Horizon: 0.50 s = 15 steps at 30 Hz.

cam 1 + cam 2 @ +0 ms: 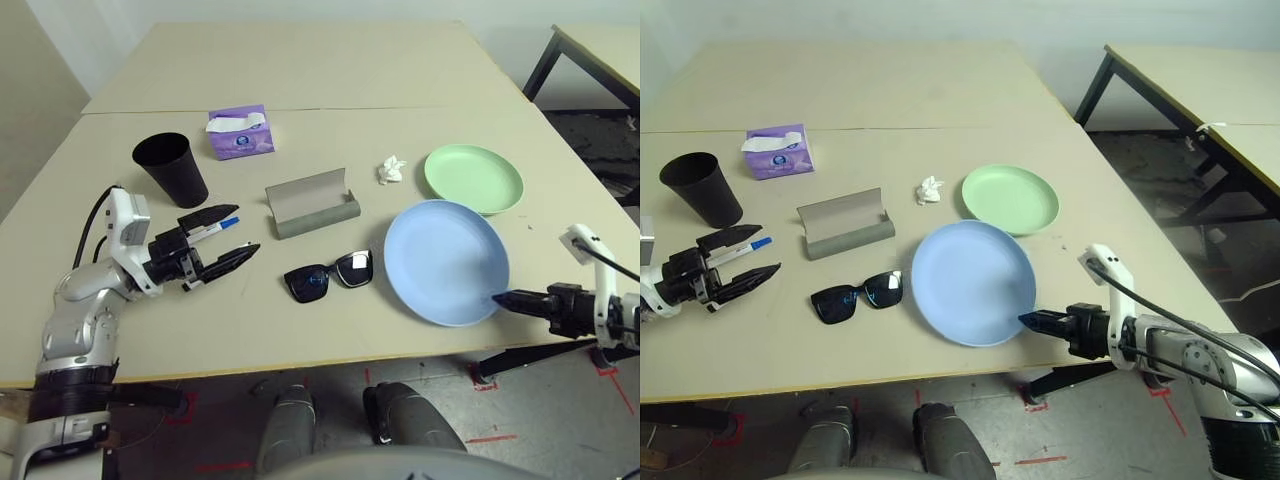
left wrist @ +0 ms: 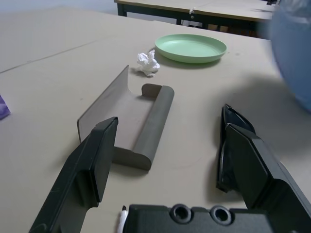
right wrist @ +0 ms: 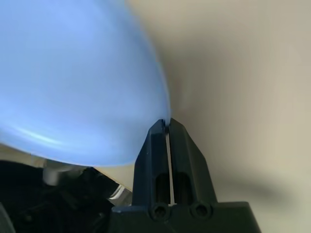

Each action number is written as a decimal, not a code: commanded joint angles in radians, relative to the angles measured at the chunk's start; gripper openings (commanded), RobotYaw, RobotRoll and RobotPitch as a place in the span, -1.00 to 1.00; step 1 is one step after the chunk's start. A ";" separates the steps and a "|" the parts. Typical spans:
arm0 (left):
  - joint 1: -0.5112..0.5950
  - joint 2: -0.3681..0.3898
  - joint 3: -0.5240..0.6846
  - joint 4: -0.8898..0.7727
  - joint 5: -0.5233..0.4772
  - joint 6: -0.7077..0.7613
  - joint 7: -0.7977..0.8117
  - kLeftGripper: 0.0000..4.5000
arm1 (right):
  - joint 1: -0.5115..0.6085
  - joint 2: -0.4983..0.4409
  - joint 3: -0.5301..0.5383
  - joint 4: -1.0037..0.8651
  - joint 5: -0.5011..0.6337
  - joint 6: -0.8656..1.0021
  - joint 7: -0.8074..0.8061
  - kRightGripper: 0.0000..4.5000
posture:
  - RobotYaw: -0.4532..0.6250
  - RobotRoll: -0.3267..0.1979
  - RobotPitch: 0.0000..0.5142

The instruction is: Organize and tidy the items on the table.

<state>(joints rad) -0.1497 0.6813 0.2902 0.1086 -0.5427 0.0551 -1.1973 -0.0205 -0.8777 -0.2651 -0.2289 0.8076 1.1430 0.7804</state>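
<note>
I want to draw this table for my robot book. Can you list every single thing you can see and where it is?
Table: one, beige, with a seam across the far part.
Second table: one, beige with black legs, off to the right.
Cup: one, black, upright, far left.
Tissue box: one, purple, right of the cup and farther back.
Glasses case: one, grey, open, middle.
Sunglasses: one pair, black, in front of the case.
Crumpled tissue: one, white, left of the green plate.
Green plate: one, far right.
Blue plate: one, in front of the green plate.
Pen: at least one, white with a blue tip, by the left gripper.
Left gripper: black fingers, open.
Right gripper: black fingers, shut at the blue plate's near rim.
</note>
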 commanded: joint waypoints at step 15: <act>0.013 -0.034 -0.032 0.080 0.023 -0.067 -0.028 1.00 | -0.252 -0.044 -0.062 0.128 0.081 0.250 -0.050 -0.99 | -0.30 0.25 -0.48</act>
<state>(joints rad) -0.1442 0.6527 0.2721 0.1689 -0.5366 0.0040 -1.2138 -0.2285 -0.8958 -0.3147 -0.1264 0.8704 1.3445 0.7362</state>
